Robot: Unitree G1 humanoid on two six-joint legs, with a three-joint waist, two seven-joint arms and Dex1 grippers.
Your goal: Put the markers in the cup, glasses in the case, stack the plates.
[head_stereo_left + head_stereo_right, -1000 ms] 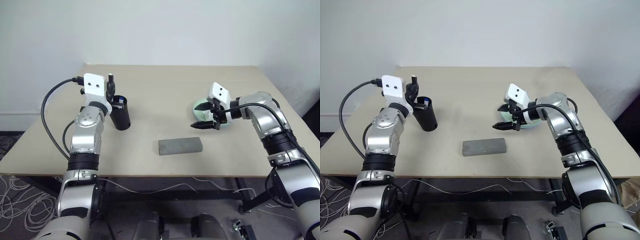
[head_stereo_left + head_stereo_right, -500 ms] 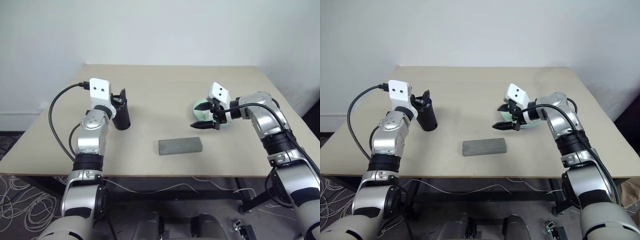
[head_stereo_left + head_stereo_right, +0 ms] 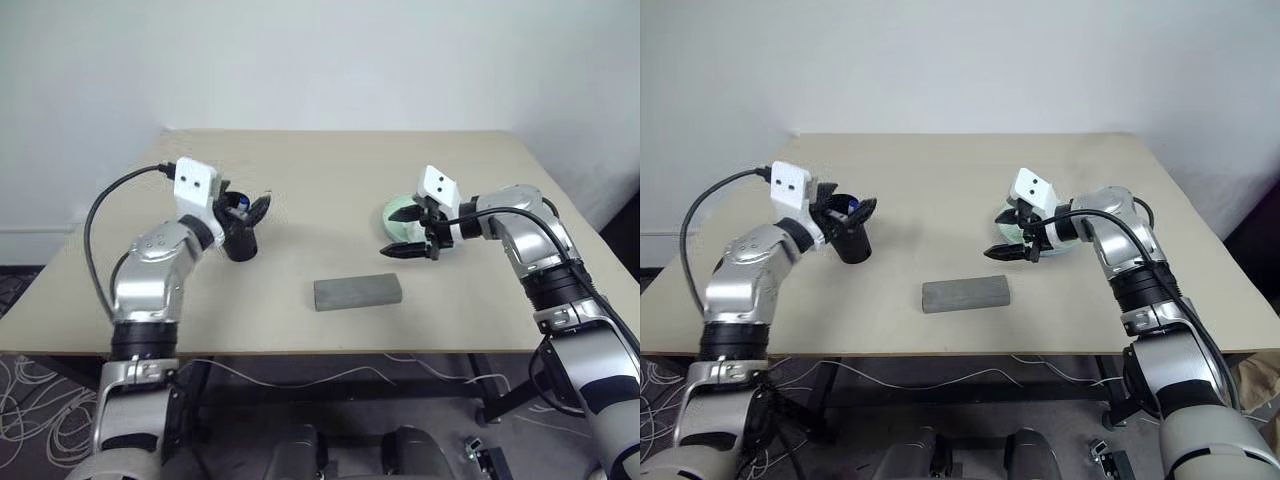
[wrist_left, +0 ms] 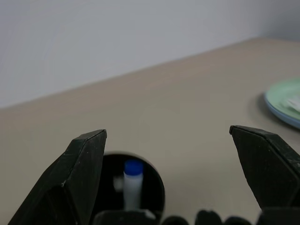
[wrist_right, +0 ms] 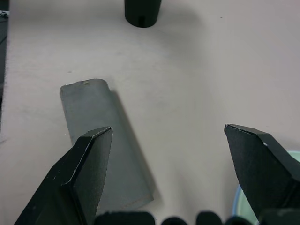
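With its jaws spread wide since a second ago and empty, the left gripper point(image 3: 243, 208) hangs at the cup point(image 3: 241, 243), where a blue-capped marker point(image 4: 133, 183) stands inside, so that step appears done; the right gripper point(image 3: 408, 249) stays open beside the plates point(image 3: 400, 213).

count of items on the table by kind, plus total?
cup: 1
marker: 1 confirmed, blue cap, standing in the cup; a second cannot be made out
plates: 2, green plate stacked on blue plate
grey case: 1
Total: 5
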